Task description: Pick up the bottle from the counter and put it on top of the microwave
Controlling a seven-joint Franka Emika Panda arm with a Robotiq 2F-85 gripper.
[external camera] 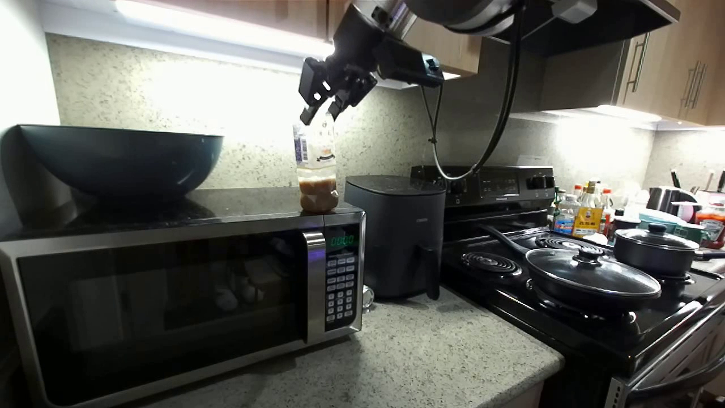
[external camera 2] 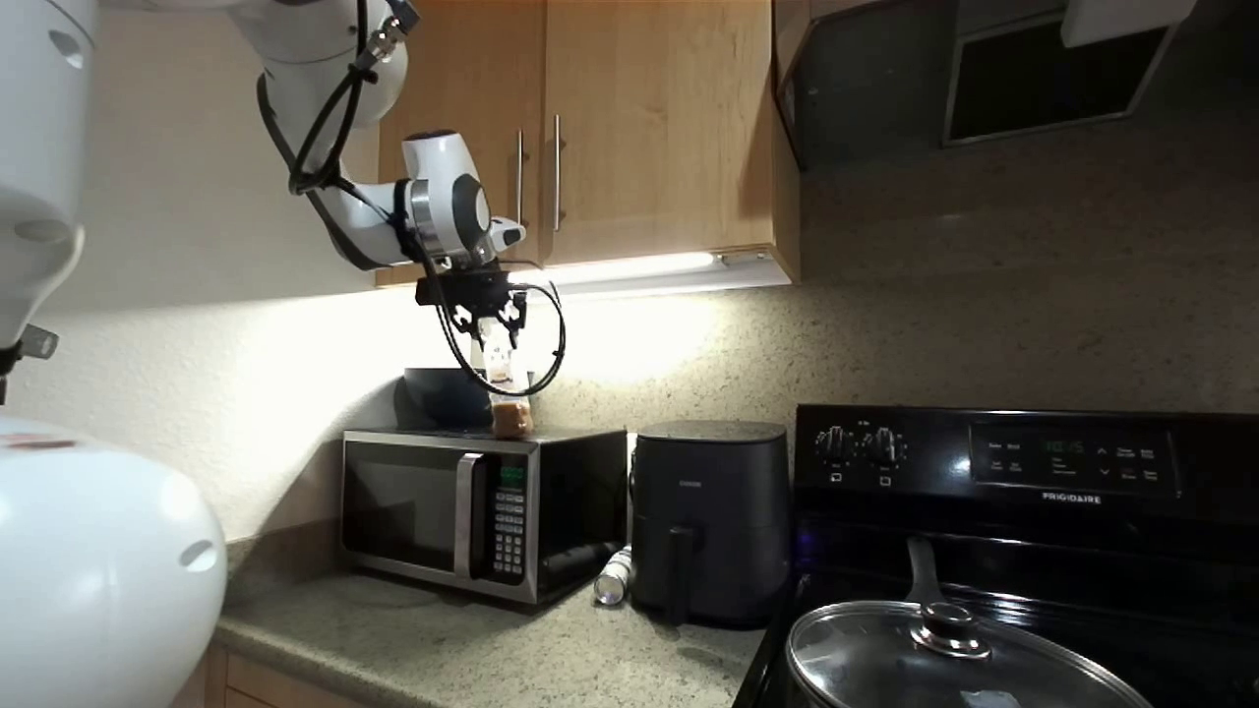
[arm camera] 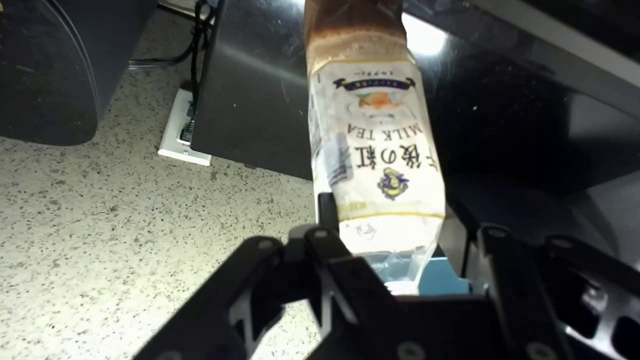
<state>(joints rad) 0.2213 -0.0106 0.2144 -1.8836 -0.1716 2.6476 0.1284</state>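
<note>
Btl reads MILK TEA (wrist view); atop microwave (both ext. views).

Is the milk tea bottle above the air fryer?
No, an exterior view shows the milk tea bottle over the microwave, with the air fryer to one side.

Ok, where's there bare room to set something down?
The counter is bare in front of the air fryer, between microwave and stove. The microwave's top is bare between bowl and bottle. Crowded: the slot between microwave and air fryer, where a small cylinder lies, and the stove, with lidded pan and pot.
</note>
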